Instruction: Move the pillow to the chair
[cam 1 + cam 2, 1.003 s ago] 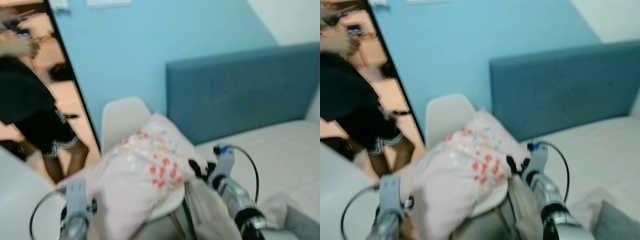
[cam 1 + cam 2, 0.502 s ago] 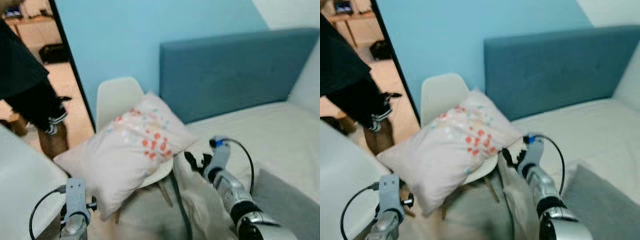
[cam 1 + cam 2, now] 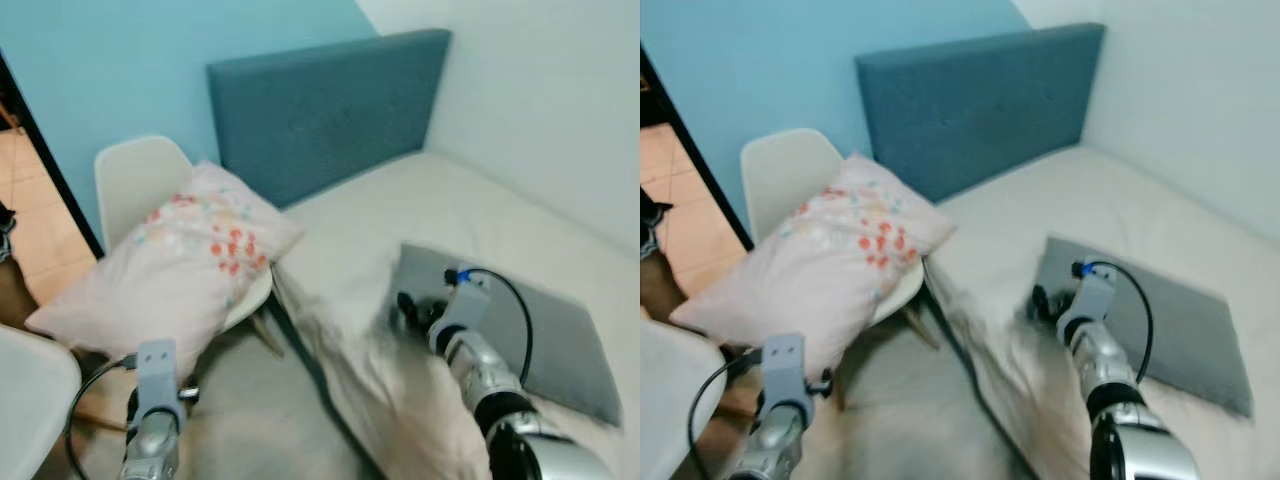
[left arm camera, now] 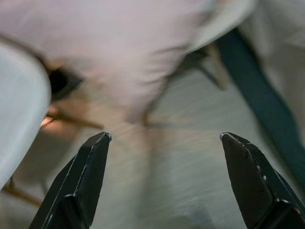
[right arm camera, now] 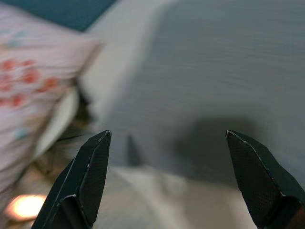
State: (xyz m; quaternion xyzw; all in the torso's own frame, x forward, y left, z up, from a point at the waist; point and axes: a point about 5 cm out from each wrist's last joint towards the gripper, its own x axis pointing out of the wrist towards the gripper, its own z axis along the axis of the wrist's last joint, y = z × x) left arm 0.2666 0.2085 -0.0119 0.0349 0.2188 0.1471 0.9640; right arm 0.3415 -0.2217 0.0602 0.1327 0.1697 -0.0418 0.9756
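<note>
Far left: doorway [image 3: 25,190] with orange floor beyond, and a white rounded surface [image 3: 30,385] at the lower corner, can't tell what it is.

Left gripper [image 4: 162,179] is low, over the grey floor [image 3: 250,420] in front of the chair. Fingers spread wide in the wrist view, nothing between them. Chair legs and the pillow's underside show ahead of it, blurred.

Chair [image 3: 135,180]: white shell, set against the blue wall [image 3: 100,70], just beside the bed. Pillow [image 3: 175,270] lies on the seat, leaning on the backrest. Pale pink with red/orange/teal dots. It's tilted; the left corner overhangs the seat edge, the right corner pokes toward the bed. Neither gripper touches it.

Bed [image 3: 470,210]: cream cover, teal headboard [image 3: 320,110] behind, dark frame edge running down beside the chair. Grey pillow [image 3: 540,330] lies flat on the cover.

Right gripper [image 5: 167,181] hangs over the bed by the near edge of the grey pillow. Fingers spread wide, empty. Pink pillow and seat edge show off to one side in its wrist view.

Judgement: the place step isn't done, since the grey pillow is still on the bed and both grippers are empty. Task reads as not yet complete; what's in hand is the reach for the grey pillow.

Next move: grasp the grey pillow with the right gripper and take it to the chair. The only risk I see is the overhang. The pink pillow looks like it sits mostly on the seat, but a knock on the left corner could slide it off. If it needs fixing, a light push from the left gripper toward the backrest should do.
</note>
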